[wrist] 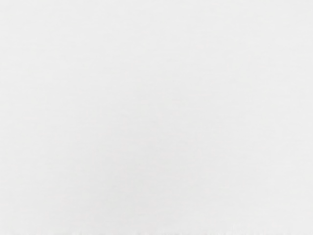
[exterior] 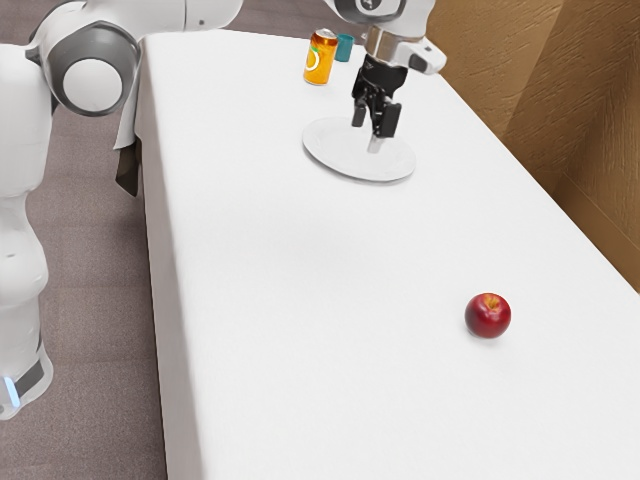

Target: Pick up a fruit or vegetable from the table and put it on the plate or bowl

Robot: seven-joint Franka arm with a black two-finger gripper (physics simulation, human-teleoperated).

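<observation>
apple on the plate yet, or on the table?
On the table. The apple sits on bare tabletop, well apart from the plate; the gripper hangs over the plate.

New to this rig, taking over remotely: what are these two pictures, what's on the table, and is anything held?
A white robot arm ends in a black two-finger gripper. The exterior view looks from beside the arm; the wrist view, from a camera on its hand, shows plain white surface. On the table: a white plate, a red apple, an orange can, a teal cup. The gripper hangs open over the plate, holding nothing; the apple lies apart from it.
</observation>
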